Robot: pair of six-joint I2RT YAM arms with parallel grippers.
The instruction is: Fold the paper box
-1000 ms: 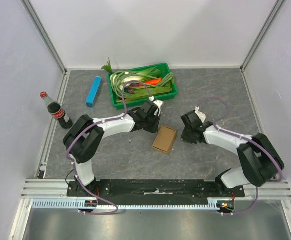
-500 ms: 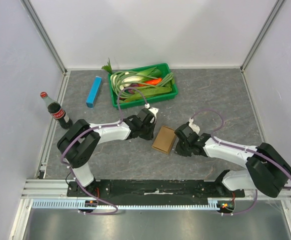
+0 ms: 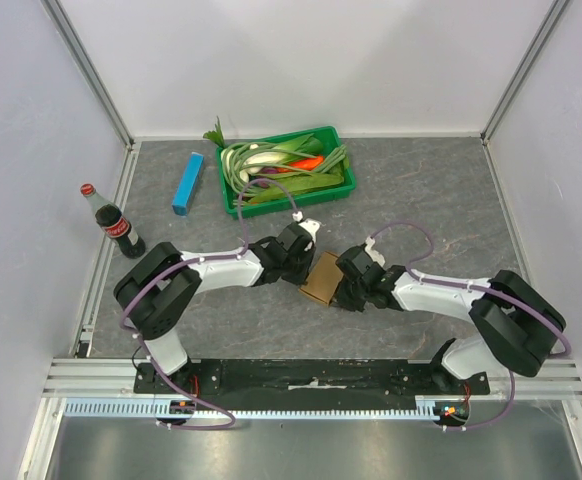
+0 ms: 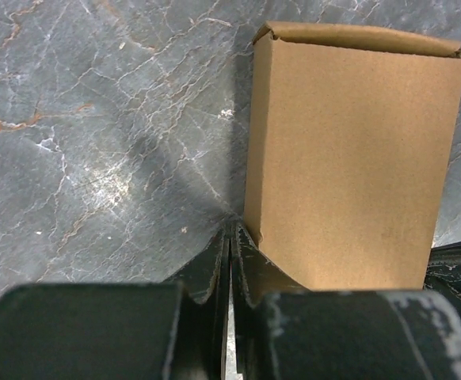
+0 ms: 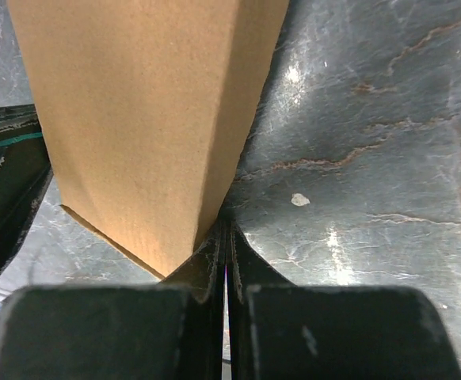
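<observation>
Two clenched grippers, left gripper (image 4: 230, 231) at nine o'clock, right gripper (image 5: 224, 234) at three, are touching the paper box (image 4: 349, 158); it is already folded into shape.

Overhead, the left gripper (image 3: 306, 271) and right gripper (image 3: 342, 290) cover both sides of the box (image 3: 323, 277). On the right wrist view the box runs off the top edge. Neither gripper pinches cardboard.

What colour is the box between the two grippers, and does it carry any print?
Plain brown cardboard with no print. The paper box shows best in the left wrist view.
</observation>
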